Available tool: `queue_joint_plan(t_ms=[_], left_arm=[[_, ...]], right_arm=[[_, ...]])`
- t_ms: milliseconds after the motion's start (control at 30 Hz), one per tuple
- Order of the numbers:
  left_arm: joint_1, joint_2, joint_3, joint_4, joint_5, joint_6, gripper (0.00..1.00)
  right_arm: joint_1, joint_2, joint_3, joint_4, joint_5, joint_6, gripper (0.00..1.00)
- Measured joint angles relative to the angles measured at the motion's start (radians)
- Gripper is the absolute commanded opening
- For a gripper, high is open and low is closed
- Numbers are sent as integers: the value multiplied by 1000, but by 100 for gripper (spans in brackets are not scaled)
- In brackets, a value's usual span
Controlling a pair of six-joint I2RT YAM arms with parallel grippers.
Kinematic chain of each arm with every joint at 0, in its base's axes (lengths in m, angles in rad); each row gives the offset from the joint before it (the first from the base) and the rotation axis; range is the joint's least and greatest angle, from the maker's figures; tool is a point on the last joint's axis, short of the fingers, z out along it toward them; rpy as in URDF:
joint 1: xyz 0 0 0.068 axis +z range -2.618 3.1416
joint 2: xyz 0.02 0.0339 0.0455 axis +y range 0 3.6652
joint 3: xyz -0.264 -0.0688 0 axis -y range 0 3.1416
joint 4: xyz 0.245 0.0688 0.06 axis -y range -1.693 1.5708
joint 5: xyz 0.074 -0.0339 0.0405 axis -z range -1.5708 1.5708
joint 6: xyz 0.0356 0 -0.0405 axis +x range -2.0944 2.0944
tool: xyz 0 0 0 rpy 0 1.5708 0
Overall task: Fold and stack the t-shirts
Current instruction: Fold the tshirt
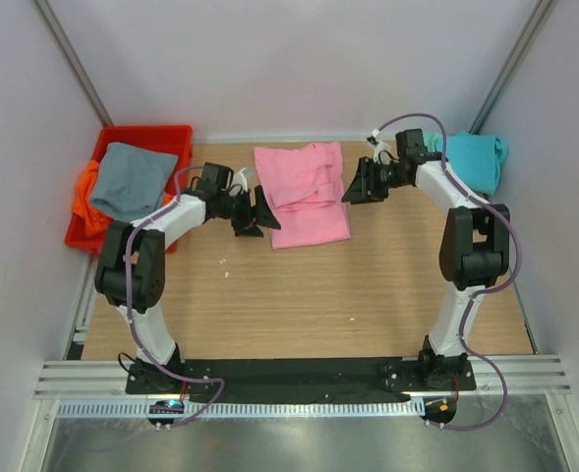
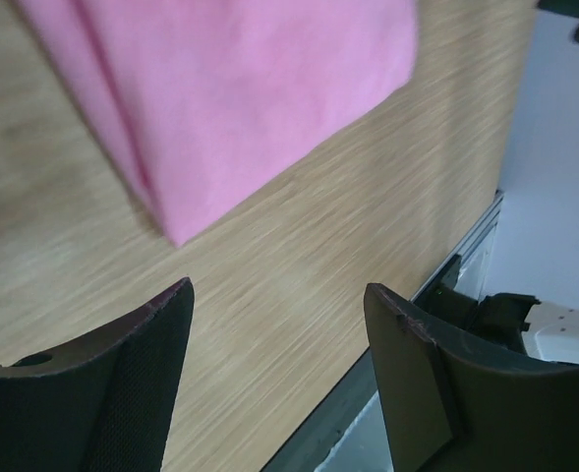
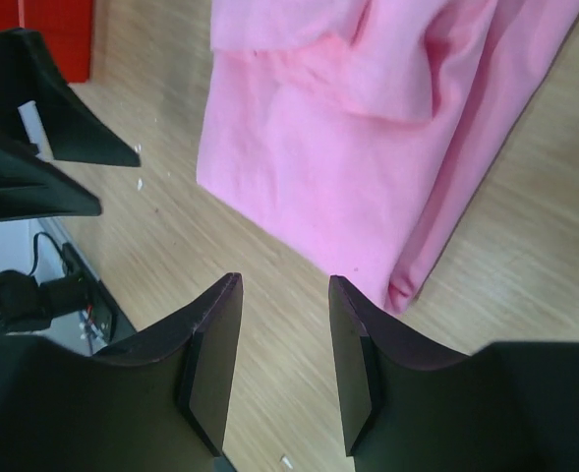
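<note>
Two open, empty grippers flank the half-folded pink shirt (image 1: pixel 304 197): the left gripper (image 1: pixel 255 214) at its near-left corner, the right gripper (image 1: pixel 353 184) by its right edge. Pinching only the loose top layer could pull the fold apart. Beyond lie the teal shirt (image 1: pixel 476 157) and, in the bin (image 1: pixel 151 133), the grey shirt (image 1: pixel 132 177) and orange shirt (image 1: pixel 85 197).

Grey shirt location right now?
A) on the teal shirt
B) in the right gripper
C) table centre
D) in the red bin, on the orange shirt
D: the grey shirt lies in the red bin, draped over the orange shirt; the shirt at table centre is the pink shirt.
</note>
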Motion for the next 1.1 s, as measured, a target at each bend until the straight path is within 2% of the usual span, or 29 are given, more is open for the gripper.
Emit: queue_joint_plan(t_ms=[100, 267, 600, 867, 1100], left_arm=[[0, 37, -66, -23, -2, 7, 76], [0, 75, -59, -41, -5, 12, 80], [0, 205, 14, -42, 20, -10, 80], [0, 227, 37, -34, 38, -23, 80], [0, 241, 39, -15, 56, -50, 79]], right_arm=[[2, 42, -18, -61, -25, -23, 47], [-11, 89, -58, -114, -42, -34, 48], [-27, 167, -79, -170, -63, -74, 50], [-28, 229, -80, -181, -92, -82, 61], [-34, 273, -79, -175, -177, -31, 63]])
